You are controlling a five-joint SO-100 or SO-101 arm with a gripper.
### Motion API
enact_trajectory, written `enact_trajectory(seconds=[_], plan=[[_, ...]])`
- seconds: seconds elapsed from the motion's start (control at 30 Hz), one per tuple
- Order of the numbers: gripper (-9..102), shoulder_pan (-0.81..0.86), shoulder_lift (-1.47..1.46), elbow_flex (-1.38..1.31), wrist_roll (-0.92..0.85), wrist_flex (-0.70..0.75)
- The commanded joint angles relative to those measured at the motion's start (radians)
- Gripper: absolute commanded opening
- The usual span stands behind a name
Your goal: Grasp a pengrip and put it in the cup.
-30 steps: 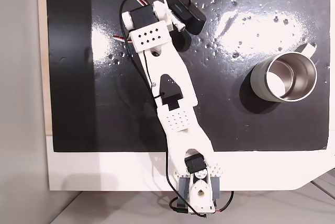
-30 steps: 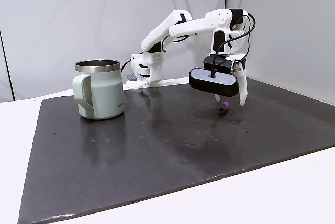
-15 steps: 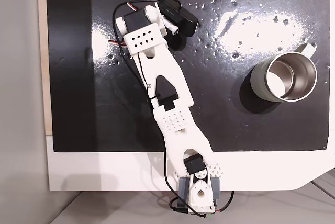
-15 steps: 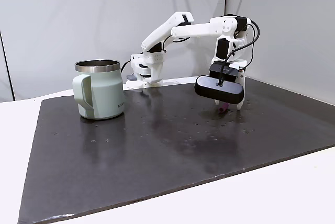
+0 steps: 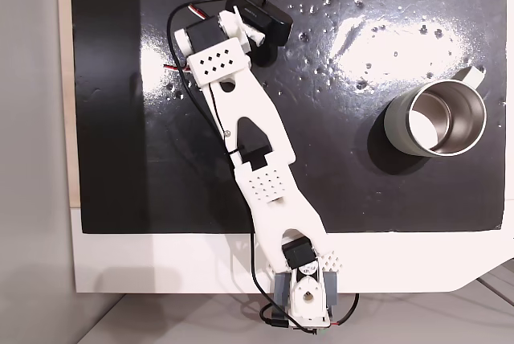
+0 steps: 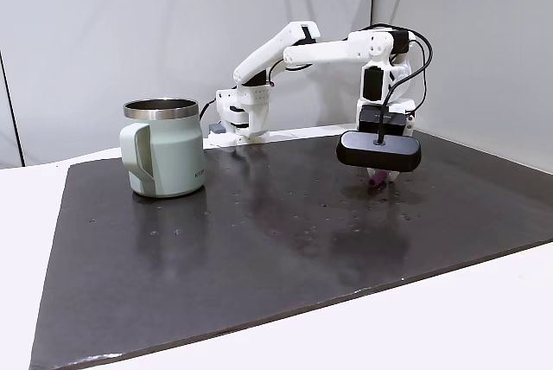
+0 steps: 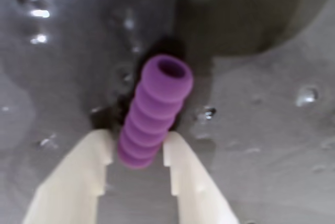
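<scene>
End effector (image 7: pixel 137 148) is down at the desk (image 6: pixel 259 240), its tips apart and flanking the near end of the pengrip (image 7: pixel 153 111), not visibly squeezing it. Pengrip lies flat between the tips. Judged light, soft, ribbed for friction; grip across mid-body. Cup (image 6: pixel 162 147) stands well off.

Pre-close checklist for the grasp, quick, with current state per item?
1. Pengrip between the end effector fingers: ok, its near end sits in the gap in the wrist view.
2. Fingers closed on it: cannot tell; they flank it closely, contact is unclear.
3. End effector low enough: ok, down at the mat in a fixed view.
4. Pengrip lying on the mat, not lifted: ok.
5. Cup upright, mouth open: ok.
6. Path to the cup clear: ok, bare mat between them in a fixed view.
</scene>
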Motion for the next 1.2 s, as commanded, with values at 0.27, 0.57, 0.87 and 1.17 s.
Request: enact_trajectory(seconds=[0.27, 0.57, 0.87, 1.17], plan=[[0, 0.057, 0.031, -0.140, 0.021, 0.109], [0, 0.058, 0.462, 0.156, 0.011, 0.110], [0, 0.130, 1.005, 0.657, -0.041, 0.109], [0, 0.399, 1.466, 0.976, -0.204, 0.107]])
